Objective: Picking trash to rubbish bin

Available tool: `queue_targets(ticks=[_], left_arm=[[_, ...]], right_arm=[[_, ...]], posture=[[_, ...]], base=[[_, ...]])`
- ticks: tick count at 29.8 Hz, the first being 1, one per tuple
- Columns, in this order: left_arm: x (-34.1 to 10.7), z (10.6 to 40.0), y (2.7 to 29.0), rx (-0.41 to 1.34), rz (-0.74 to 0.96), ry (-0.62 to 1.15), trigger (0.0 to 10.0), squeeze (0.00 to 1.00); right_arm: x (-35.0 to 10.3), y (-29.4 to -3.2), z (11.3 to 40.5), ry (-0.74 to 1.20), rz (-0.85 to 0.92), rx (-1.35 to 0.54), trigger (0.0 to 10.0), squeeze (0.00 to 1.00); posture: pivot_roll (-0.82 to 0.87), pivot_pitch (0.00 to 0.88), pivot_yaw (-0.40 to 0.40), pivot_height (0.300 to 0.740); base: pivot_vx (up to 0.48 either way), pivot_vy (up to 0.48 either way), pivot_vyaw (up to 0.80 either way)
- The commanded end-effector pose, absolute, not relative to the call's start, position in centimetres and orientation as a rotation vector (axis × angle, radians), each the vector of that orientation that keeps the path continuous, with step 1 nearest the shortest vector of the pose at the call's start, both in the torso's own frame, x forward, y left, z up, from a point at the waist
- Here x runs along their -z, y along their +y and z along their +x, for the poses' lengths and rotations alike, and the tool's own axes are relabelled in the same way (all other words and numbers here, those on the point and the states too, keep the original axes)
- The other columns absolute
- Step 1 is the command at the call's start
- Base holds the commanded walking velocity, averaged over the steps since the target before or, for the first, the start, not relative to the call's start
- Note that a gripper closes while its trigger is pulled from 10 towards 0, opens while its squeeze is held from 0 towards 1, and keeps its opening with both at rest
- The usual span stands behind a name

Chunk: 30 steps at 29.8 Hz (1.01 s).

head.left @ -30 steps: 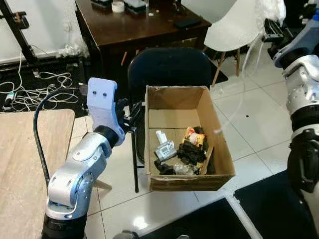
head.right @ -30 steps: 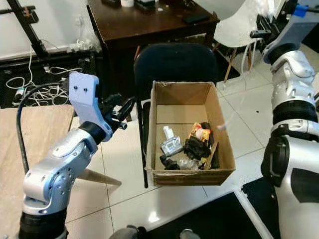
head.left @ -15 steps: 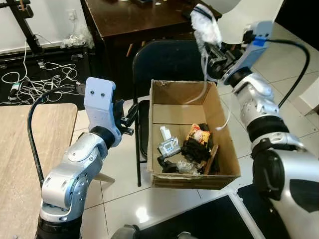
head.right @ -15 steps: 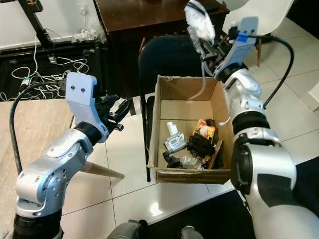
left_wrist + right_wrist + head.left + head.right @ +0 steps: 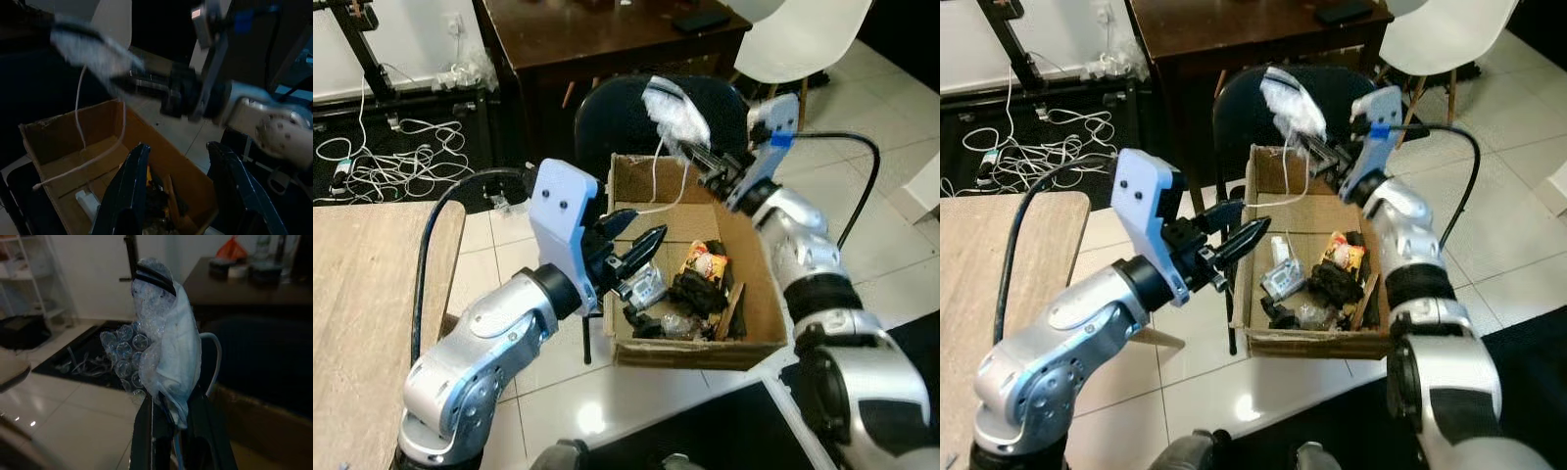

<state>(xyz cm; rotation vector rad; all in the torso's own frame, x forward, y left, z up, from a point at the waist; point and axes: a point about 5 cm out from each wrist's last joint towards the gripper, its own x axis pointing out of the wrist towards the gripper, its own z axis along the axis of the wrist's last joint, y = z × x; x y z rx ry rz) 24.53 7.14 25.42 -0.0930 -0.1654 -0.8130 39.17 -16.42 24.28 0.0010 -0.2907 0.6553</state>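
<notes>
Right pincer (image 5: 697, 155) grips bubble-wrap wad (image 5: 674, 110) over box (image 5: 759, 304) rim; move further inward before release. Left pincer (image 5: 636, 248) open, idle.

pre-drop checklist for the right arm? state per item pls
1. Right gripper shut on the bubble wrap: ok.
2. Wrap above the box: not ok, it sits over the back rim, near the chair.
3. Wrap's white cord hanging inside the box: ok.
4. Room in the box: ok, the back half is bare and trash is piled at the front.
5. Left gripper out of the drop path: not ok, it is open at the box's left wall.
6. Box steady on the chair: ok.
</notes>
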Motion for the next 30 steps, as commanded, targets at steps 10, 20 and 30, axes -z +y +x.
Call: queue_targets(ticks=[10,20,30], left_arm=[[-25.1,24.7,7.3,0.813,-0.085,-0.145,10.0,0.0],[-25.0,24.8,7.5,0.8,-0.088,-0.144,10.0,0.0],[-24.9,25.0,7.6,0.799,-0.085,-0.145,10.0,0.0]], right_arm=[[-21.1,-16.9,37.7,-0.11,-0.089,-0.668,10.0,0.0],[-17.5,-20.5,35.2,0.161,-0.229,-0.511,10.0,0.94],[-16.8,-22.7,33.9,0.296,-0.261,-0.324,10.0,1.0]], posture=[[0.22,0.253,0.007,0.74],[0.22,0.242,0.009,0.74],[0.21,0.215,0.008,0.74]], base=[[0.0,0.0,0.0],[0.0,0.0,0.0],[0.0,0.0,0.0]])
